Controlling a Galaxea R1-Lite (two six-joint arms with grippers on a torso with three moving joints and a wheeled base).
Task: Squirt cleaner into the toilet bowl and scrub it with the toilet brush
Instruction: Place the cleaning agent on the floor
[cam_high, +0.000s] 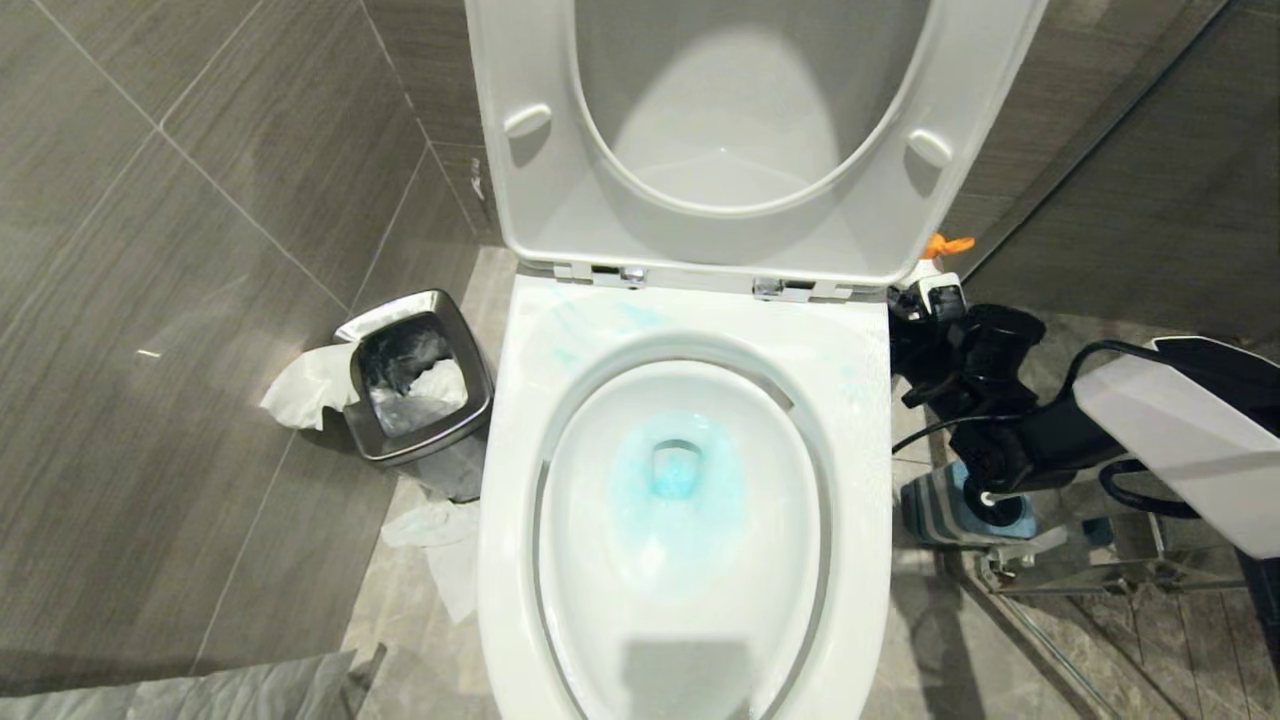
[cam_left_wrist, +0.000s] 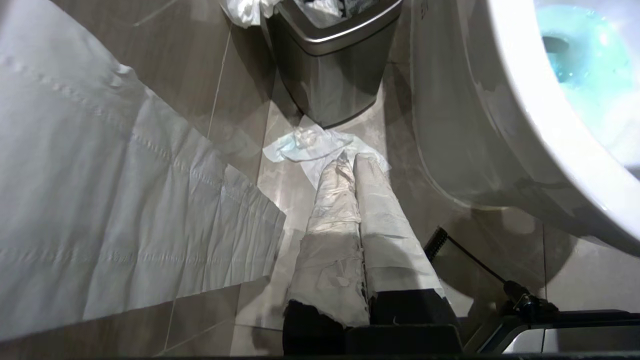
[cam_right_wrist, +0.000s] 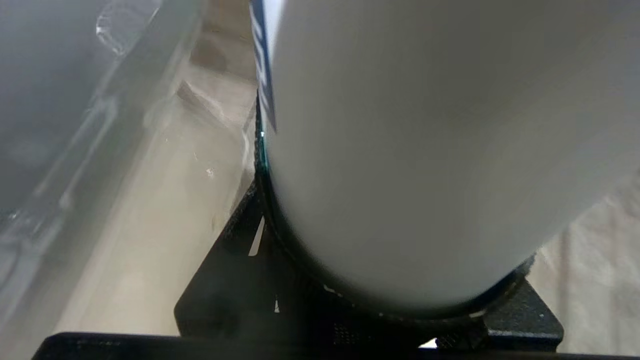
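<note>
the right gripper (cam_high: 935, 300) sits beside the toilet bowl (cam_high: 850, 400), jaws part-open and clamped around a white bottle (cam_right_wrist: 425, 150) with an orange cap — likely the cleaner container: smooth, slippery, best held mid-body. blue cleaner (cam_high: 680, 480) tints the basin. the left gripper (cam_left_wrist: 357, 165) is closed, empty.

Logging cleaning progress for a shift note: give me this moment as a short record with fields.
lid and seat: raised
toilet bowl: cleaner tints the water blue; faint streaks on rim
right tool: right of the bowl, shut on white bottle
left tool: shut, low beside the bowl
waste bin: left of the bowl, tissue spilling out
scrubbing: nothing in the bowl but liquid
</note>
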